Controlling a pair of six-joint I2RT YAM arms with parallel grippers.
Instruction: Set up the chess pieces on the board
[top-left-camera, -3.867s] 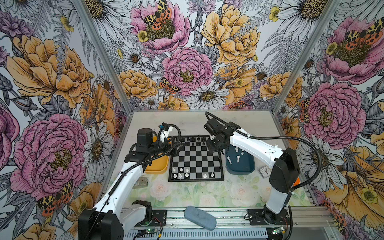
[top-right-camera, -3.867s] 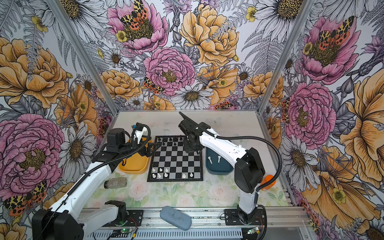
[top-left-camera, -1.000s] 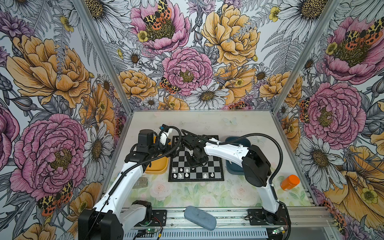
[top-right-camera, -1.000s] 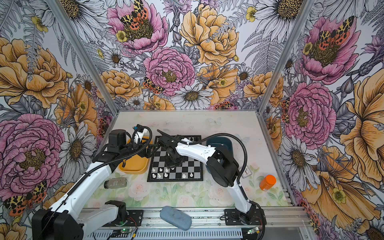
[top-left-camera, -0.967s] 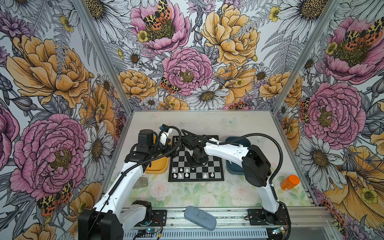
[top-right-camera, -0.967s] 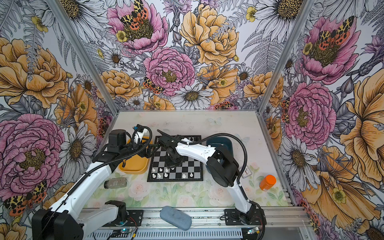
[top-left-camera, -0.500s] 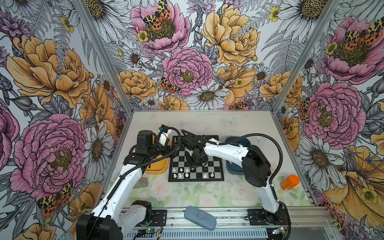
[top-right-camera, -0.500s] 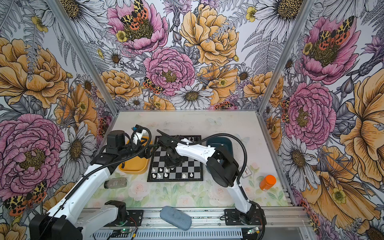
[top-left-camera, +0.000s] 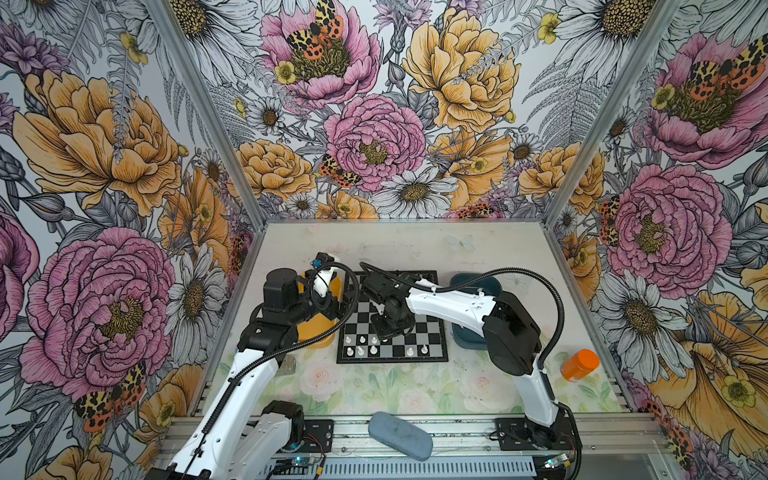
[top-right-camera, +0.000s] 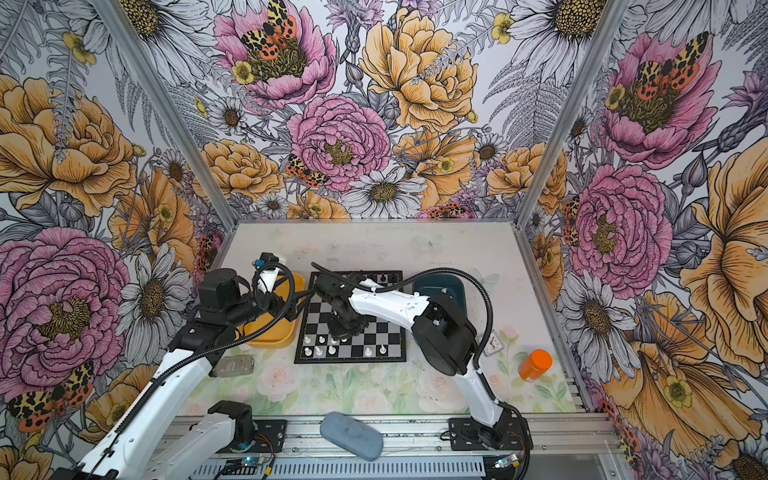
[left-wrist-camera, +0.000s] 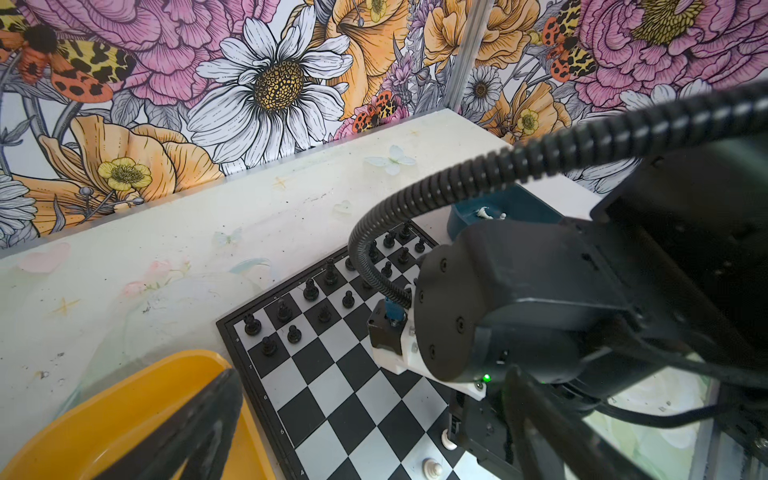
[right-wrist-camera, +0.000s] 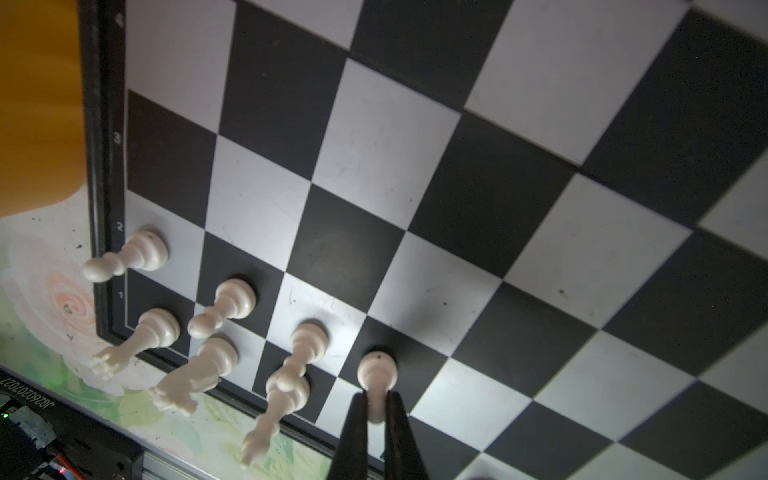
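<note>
Reaching across the board (right-wrist-camera: 415, 166) with the right arm (top-left-camera: 449, 305), wrist straight down, jaws clamped on a white pawn (right-wrist-camera: 377, 370) at a black second-row square. Hovering over the yellow tray (top-right-camera: 270, 334) with the left arm (top-left-camera: 253, 370), jaws wide apart.

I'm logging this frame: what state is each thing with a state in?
Right gripper: shut on the white pawn.
White pawn: upright on the board.
Left gripper: open, empty.
Other white pieces: upright on the board.
Black pieces: upright.
Blue tray: holds a white piece.
</note>
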